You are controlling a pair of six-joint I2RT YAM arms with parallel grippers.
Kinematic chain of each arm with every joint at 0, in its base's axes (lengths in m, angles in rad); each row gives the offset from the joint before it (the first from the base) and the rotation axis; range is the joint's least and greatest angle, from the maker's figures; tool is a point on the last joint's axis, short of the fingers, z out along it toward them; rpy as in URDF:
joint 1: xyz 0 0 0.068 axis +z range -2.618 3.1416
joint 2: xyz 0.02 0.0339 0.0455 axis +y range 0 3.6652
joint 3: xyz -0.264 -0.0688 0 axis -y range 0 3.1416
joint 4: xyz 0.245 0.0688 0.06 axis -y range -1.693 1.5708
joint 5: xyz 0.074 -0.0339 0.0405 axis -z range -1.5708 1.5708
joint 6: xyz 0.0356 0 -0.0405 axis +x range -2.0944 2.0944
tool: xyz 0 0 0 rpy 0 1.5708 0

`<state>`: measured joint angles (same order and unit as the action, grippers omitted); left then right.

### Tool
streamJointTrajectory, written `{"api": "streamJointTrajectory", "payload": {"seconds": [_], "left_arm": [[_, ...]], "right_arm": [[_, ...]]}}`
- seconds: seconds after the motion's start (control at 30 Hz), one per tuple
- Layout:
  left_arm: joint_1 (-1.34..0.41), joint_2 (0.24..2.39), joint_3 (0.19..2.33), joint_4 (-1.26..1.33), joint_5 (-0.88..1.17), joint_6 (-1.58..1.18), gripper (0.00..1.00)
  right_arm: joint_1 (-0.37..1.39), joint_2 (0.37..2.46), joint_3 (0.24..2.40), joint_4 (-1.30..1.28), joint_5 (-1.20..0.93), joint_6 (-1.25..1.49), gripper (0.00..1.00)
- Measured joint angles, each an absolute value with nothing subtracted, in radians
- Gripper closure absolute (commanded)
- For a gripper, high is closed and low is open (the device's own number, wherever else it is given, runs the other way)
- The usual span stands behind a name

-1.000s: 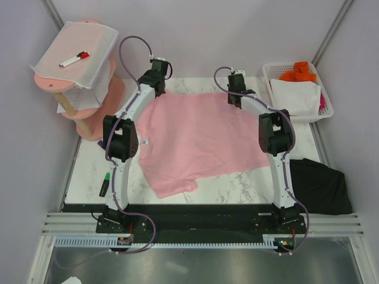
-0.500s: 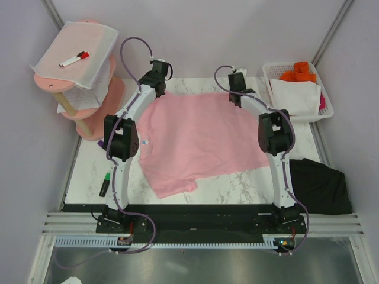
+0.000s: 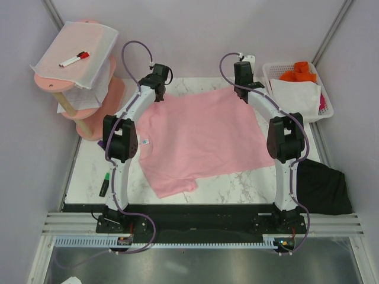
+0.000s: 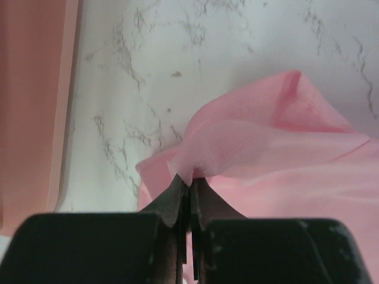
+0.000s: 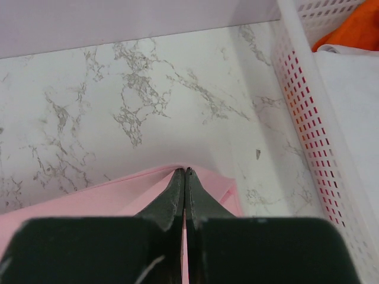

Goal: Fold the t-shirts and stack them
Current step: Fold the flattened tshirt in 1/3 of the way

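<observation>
Brings the right hand (image 5: 185, 173) closer to the white basket (image 3: 269, 66) than a second ago, pinching the pink t-shirt (image 3: 201, 136) just beside it. Pinches the shirt's other far corner with the left hand (image 4: 190, 180), well left of the basket. Leaves the black t-shirt (image 3: 323, 186) nearer than the basket.

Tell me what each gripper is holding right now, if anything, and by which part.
Both hold the light pink cloth t-shirt. The left gripper pinches a bunched fold at its far left corner, and the right gripper pinches its far edge near the right corner.
</observation>
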<state>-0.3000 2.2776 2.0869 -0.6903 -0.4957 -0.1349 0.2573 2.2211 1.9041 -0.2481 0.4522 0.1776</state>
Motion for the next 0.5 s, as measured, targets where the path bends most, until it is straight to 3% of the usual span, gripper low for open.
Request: {"api": "streamJointTrajectory", "payload": {"seconds": [0.5], "left_arm": [[-0.337, 2.114, 1.773, -0.799, -0.486, -0.257, 0.98]], "right_arm": [[0.258, 2.195, 1.819, -0.39, 0.542, 0.189, 1.0]]}}
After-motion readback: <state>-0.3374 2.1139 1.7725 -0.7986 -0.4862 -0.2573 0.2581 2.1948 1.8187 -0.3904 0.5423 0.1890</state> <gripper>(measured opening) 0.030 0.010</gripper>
